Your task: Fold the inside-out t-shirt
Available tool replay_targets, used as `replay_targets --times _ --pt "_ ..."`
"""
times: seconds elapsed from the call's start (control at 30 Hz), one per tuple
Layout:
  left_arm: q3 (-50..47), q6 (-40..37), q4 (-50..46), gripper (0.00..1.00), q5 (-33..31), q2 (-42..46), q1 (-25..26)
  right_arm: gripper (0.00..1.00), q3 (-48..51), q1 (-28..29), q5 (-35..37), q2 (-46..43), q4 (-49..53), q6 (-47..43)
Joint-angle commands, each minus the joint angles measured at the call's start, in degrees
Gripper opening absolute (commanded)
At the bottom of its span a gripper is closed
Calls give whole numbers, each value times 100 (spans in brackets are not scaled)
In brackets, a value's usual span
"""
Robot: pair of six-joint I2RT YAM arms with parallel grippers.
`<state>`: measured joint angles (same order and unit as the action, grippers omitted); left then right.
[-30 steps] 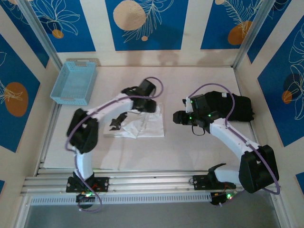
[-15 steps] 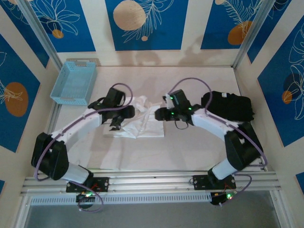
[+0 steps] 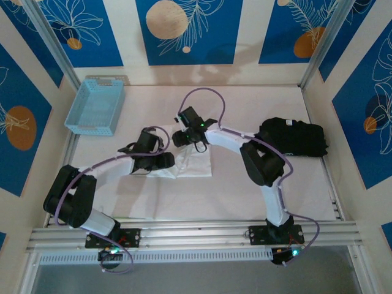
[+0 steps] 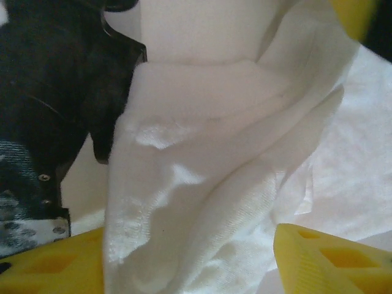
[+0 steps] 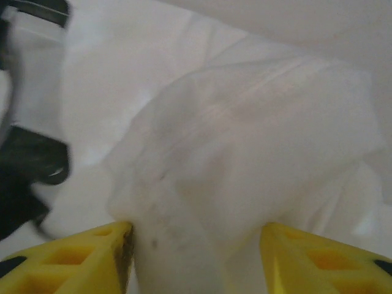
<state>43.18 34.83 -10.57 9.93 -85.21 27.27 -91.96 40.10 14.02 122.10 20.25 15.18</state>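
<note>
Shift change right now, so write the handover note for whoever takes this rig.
Left tool: white fabric bunched between its yellow fingers, at the shirt's left edge.
Right tool: fabric between its fingers too, at the shirt's far edge.
The t-shirt lies mid-table as a crumpled, partly folded bundle. The black garment sits at the right, the blue basket far left.
So far: shirt still crumpled. Left: flatten and finish the folds.

White arm links with black joints, looped purple cables, green indicator lights, yellow cut-out fingers (image 5: 67, 257) on both grippers
</note>
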Motion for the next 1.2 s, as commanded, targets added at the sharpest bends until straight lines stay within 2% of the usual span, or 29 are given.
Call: replay_targets --times 0.0,0.1,0.2,0.4,0.47,0.57,0.7,0.8,0.87,1.0,1.17 --pt "-203 187 922 57 419 -26 81 49 -463 -152 395 165 449 40" --pt "-147 176 1317 51 545 -57 332 38 -347 -281 509 -18 470 82" --pt "33 48 1582 50 502 -118 778 35 93 -507 230 -420 313 232" --pt "599 -151 2184 51 755 -876 1609 36 725 -1263 -645 -838 110 553" --pt "878 -178 2315 53 1010 -1201 1823 39 845 -1561 -1145 -897 32 613" --pt "941 -251 2552 57 1230 -1225 1919 44 1097 -1861 -1627 -1083 -55 562" --pt "573 -566 2435 61 1080 -456 1651 46 1613 -2047 -1644 -1710 -105 445" --pt "158 -532 1814 62 510 385 999 47 2251 -1939 -2001 -2358 -418 524" --pt "96 -448 1041 63 268 730 342 49 2636 -1706 -2289 -2634 -641 714" --pt "83 -658 254 65 -198 977 -441 52 2675 -1157 -1933 -2506 -597 838" --pt "69 -1019 -40 66 -516 1073 -679 52 1879 -950 -1575 -1801 -354 852"
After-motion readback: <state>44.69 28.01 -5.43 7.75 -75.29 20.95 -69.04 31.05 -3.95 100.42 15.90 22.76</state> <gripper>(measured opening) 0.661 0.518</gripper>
